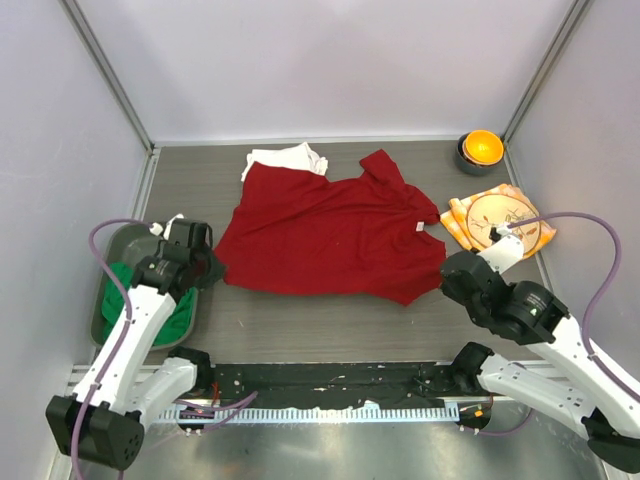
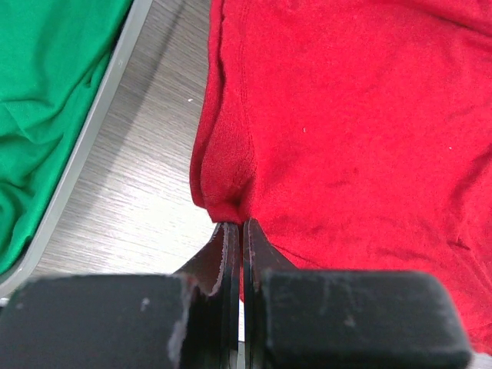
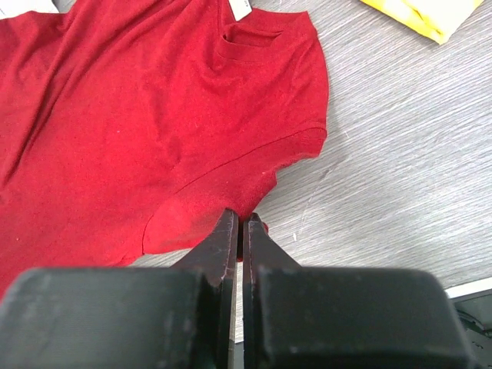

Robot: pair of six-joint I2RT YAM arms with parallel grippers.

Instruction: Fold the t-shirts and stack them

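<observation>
The red t-shirt lies spread over the middle of the table, neck with its white label to the right. My left gripper is shut on its left hem corner; the left wrist view shows red cloth pinched at the fingertips. My right gripper is shut on the edge of the near right sleeve, fingertips closed on it. The white t-shirt pokes out from under the red one at the back. The green t-shirt lies in the bin at left and also shows in the left wrist view.
A grey bin holds the green shirt at the left edge. An orange patterned cloth lies at the right, its corner showing in the right wrist view. A dark bowl with an orange object stands at the back right. Walls close in the left, right and back sides.
</observation>
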